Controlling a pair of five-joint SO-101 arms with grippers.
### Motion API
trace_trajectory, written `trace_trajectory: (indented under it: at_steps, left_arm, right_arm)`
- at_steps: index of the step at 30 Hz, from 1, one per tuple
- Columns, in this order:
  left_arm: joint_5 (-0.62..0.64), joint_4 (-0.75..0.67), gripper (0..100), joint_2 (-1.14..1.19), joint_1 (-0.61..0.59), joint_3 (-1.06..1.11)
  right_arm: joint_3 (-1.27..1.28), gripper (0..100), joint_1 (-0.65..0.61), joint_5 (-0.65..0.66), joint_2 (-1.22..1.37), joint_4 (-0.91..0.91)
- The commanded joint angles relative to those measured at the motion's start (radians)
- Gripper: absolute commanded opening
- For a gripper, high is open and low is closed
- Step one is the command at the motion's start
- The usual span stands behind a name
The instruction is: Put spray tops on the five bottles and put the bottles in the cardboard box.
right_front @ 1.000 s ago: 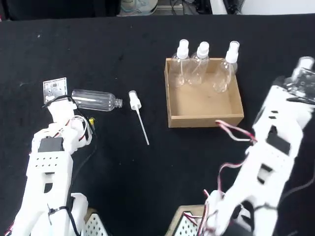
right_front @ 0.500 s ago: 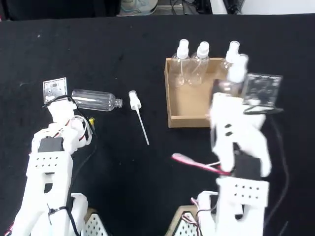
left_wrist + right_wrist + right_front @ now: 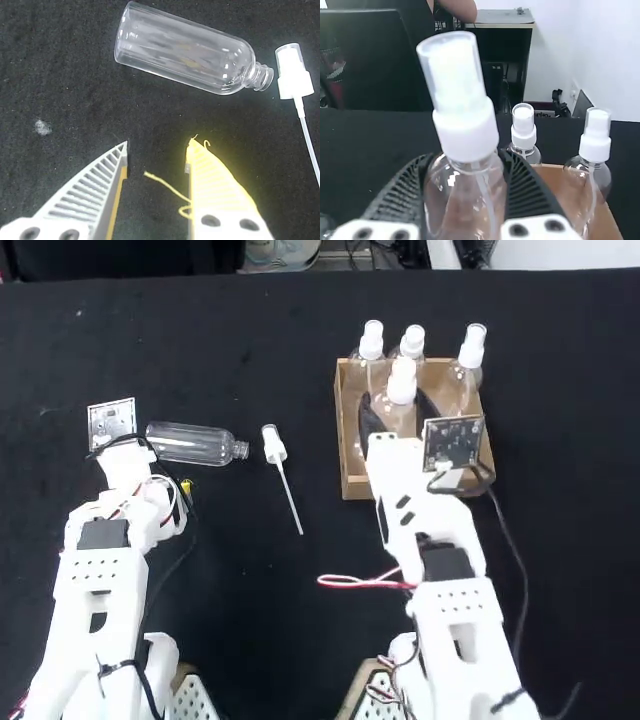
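Cardboard box (image 3: 344, 430) holds three capped bottles (image 3: 468, 365); right end effector (image 3: 400, 412) grips a fourth (image 3: 459, 110). One bare bottle (image 3: 195, 443), one spray top (image 3: 273, 445); left end effector (image 3: 157, 155) part open

Three capped bottles (image 3: 470, 360) line far wall of cardboard box (image 3: 340, 430). Right hand (image 3: 400, 408), clamped on fourth bottle (image 3: 401, 390), occupies box middle just before row. Open lane of surface (image 3: 315, 455) between loose spray top (image 3: 273, 445) and box.

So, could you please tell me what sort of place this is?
Probably an office or a lab: a black-covered table serves as the workbench, and a dark cabinet stands against a white wall behind it.
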Motion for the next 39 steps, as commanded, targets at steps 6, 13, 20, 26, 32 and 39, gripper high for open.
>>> trace_trajectory:
  at_steps: [6,13,20,26,32,39]
  left_arm:
    - [0.011,-0.008,19,-0.018,0.004,-0.002]
    - [0.011,-0.008,19,-0.017,0.004,-0.002]
    - [0.011,-0.008,19,-0.018,0.01,-0.002]
    - [0.011,-0.008,19,-0.018,0.01,-0.002]
    - [0.011,-0.009,19,-0.018,0.005,-0.002]
    - [0.011,-0.009,19,-0.018,0.004,-0.002]
  right_arm:
    - [-0.015,1.1,-0.011,0.0,0.255,-0.255]
    - [-0.015,1.1,-0.015,0.0,0.386,-0.348]
    - [-0.016,1.2,-0.018,0.0,0.467,-0.374]
    - [-0.041,1.5,-0.018,0.0,0.509,-0.373]
    - [-0.085,1.5,-0.017,0.002,0.59,-0.373]
    - [-0.133,1.5,-0.038,0.002,0.668,-0.373]
